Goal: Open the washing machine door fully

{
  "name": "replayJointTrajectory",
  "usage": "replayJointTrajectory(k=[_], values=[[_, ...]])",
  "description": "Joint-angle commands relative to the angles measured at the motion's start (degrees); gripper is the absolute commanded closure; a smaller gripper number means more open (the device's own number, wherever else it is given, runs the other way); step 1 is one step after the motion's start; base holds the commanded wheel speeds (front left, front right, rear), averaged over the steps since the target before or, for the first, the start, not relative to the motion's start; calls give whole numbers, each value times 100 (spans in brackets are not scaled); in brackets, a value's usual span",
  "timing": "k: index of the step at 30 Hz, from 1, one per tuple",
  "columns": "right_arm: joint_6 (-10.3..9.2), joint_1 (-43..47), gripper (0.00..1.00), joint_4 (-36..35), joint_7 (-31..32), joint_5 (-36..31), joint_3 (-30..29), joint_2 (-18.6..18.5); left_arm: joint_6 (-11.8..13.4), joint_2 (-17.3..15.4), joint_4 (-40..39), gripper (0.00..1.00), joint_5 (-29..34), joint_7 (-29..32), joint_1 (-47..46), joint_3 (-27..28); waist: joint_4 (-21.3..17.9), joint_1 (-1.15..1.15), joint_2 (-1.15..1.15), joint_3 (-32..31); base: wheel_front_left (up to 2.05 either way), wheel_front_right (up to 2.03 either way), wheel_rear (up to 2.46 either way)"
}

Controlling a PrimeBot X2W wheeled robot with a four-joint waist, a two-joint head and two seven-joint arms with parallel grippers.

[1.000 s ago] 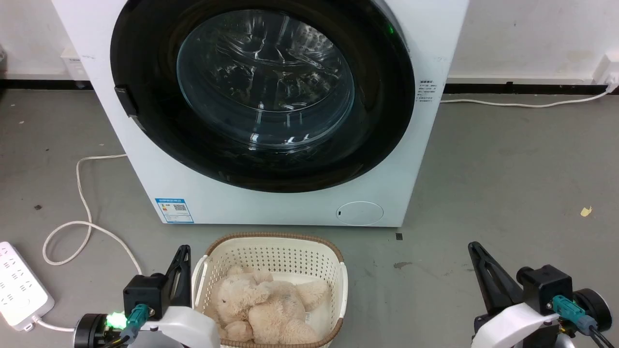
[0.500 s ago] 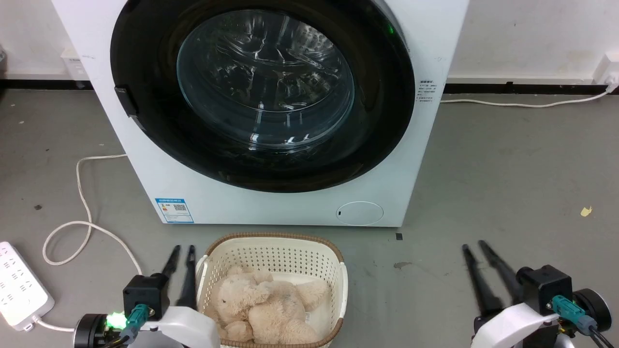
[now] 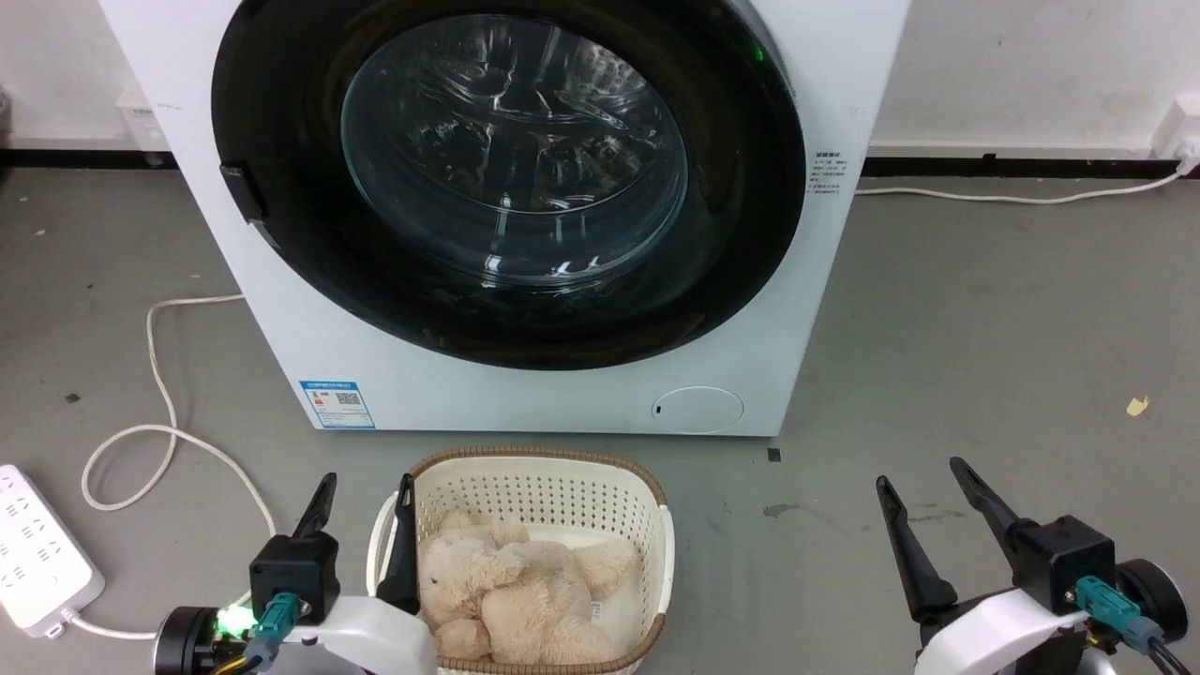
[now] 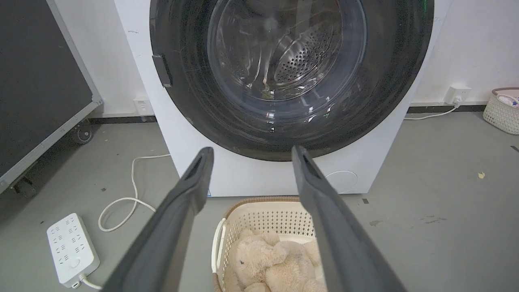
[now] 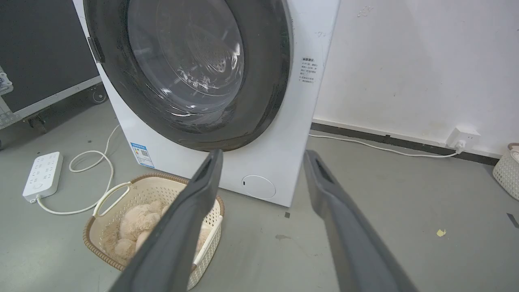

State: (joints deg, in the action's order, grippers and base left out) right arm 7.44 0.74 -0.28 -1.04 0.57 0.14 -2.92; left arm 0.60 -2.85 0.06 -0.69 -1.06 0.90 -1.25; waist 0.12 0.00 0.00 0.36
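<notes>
Washing machine door (image 3: 511,169), a glossy black disc with clear glass bowl, lies flat against the white boxy washing machine (image 3: 562,403). Our left gripper (image 3: 366,483) and right gripper (image 3: 919,473) hang low, fingers spread, empty.

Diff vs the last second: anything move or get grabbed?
Both hands opened. The left hand and right hand went from fingers together to spread wide, holding nothing. The washing machine door stays shut and untouched. The basket with the plush bear is where it was.
</notes>
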Motion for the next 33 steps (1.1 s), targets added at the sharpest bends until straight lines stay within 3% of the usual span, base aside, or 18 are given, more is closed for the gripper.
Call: replayJointTrajectory(k=[1,19,20,21,22,23,30,33], values=[[0,47,0,-24,-61,48,-18,-34,42,0,-4,0,-16,-58,4,-37,6,0,0,15,0,0,0],[1,-169,0,-220,-288,298,-38,-456,332,-1,-107,0,-122,-286,-204,-387,189,0,0,525,0,0,0],[1,-196,11,-227,-300,327,-43,-489,352,-1,-112,0,-131,-297,-221,-411,201,0,0,551,0,0,0],[1,-224,53,-233,-312,359,-48,-523,371,-1,-116,0,-139,-309,-239,-436,214,0,0,576,0,0,0],[1,-257,87,-242,-324,393,-58,-560,390,-1,-120,0,-148,-321,-257,-461,226,0,0,602,0,0,0],[1,-294,100,-251,-336,439,-74,-590,409,-1,-124,0,-157,-333,-276,-485,238,0,0,627,0,0,0],[2,-594,100,-301,-356,923,-134,-835,531,-1,-151,0,-209,-417,-379,-638,308,0,0,772,0,0,0],[2,-901,100,-319,-211,1502,-201,-964,606,-1,-178,0,-233,-477,-430,-724,364,0,0,886,0,0,0]])
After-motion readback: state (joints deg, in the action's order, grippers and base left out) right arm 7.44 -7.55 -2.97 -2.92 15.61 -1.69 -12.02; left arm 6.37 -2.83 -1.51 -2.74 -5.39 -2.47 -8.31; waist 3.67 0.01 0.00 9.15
